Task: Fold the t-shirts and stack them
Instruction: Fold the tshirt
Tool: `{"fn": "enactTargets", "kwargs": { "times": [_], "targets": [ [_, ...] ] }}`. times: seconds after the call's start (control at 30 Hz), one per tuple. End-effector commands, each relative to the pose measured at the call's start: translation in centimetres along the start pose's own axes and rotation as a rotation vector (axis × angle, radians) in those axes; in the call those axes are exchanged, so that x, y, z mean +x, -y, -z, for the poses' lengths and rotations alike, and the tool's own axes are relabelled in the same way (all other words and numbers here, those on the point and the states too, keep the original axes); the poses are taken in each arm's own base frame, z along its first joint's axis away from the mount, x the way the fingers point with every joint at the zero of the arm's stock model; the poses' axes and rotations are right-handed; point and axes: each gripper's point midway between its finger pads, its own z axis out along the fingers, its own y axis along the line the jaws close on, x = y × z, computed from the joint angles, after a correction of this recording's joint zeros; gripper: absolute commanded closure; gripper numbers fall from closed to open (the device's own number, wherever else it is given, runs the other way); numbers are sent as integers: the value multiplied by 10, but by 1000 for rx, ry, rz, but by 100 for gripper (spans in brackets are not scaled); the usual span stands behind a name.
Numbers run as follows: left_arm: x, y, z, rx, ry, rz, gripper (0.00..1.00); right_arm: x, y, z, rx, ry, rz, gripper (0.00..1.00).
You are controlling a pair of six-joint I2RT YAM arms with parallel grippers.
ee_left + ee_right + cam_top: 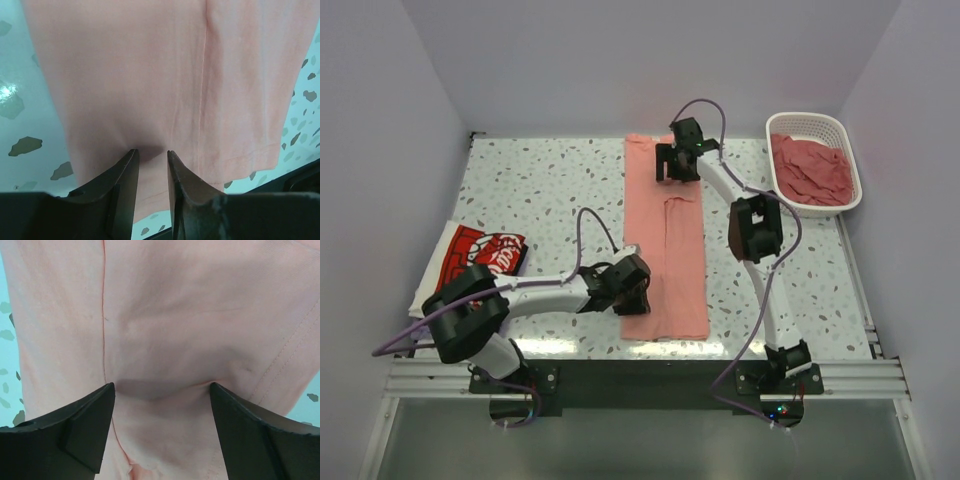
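Salmon-pink shirt (665, 250) lies flat on the speckled counter (540, 180), folded lengthwise into a narrow strip that runs from the far edge towards the arm bases. One fold line runs down its length, visible in both wrist views.

Left hand (632, 295): positioned at the near left portion of the strip. The fingers (125, 172) stand narrow, tips down on the cloth with a small dark pucker between them. Whether any cloth is actually pinched cannot be told.

Right hand (677, 168): positioned at the far end of the strip, near the collar. The fingers (87, 415) stand wide apart, with the cloth dimpled between them and nothing held.

Judged purpose: one hand at each end suits folding the strip crosswise, end to end. This fold does not appear to have begun.

A white shirt (470, 255) with red-and-black print lies folded at the left edge of the counter, probably as the base of the stack. More pink shirts (810, 170) sit crumpled in the white basket (810, 122) at the far right, apparently awaiting folding.

Writing: the print on the white shirt contains lettering, but it is too small to read. No other labels are visible.
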Motion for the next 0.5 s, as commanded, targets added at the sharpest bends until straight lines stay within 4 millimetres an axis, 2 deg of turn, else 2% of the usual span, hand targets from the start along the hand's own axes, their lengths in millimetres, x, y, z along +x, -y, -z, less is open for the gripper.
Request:
{"fn": "enactTargets", "kwargs": {
  "times": [0.0, 0.07, 0.1, 0.13, 0.17, 0.2, 0.23, 0.27, 0.3, 0.33, 0.37, 0.4, 0.43, 0.47],
  "targets": [
    [-26, 32, 24, 91, 66, -29, 64, -44, 1, 62, 22, 90, 41, 18],
    [-33, 36, 33, 99, 81, -45, 61, -57, -4, 88, 9, 122, 38, 13],
    [-40, 42, 42, 122, 100, -44, 60, -72, -9, 123, -6, 162, 27, 13],
    [-42, 42, 46, 126, 102, -45, 59, -75, -14, 138, -28, 176, -10, 13],
    [-44, 42, 50, 131, 108, -45, 57, -59, -14, 144, -40, 137, -33, 13],
    [-45, 41, 57, 145, 119, -43, 57, -70, -21, 185, -73, 193, -93, 13],
    [-46, 38, 60, 143, 122, -38, 56, -63, -32, 206, -131, 190, -122, 13],
    [-43, 32, 61, 137, 117, -35, 56, -17, -26, 193, -126, 88, -156, 13],
    [-44, 32, 67, 151, 123, -32, 55, -13, -34, 203, -177, 121, -203, 13],
    [-43, 27, 69, 142, 119, -34, 55, -12, -38, 250, -224, 180, -228, 13],
    [-40, 23, 70, 133, 114, -43, 54, 40, -25, 236, -189, 83, -271, 13],
    [-40, 20, 74, 131, 116, -45, 54, 42, -31, 251, -242, 143, -316, 13],
    [-36, 16, 75, 121, 106, -51, 54, 59, -28, 260, -248, 142, -344, 13],
    [-34, 13, 76, 120, 102, -53, 54, 89, -25, 279, -260, 149, -351, 13]
  ]
}}
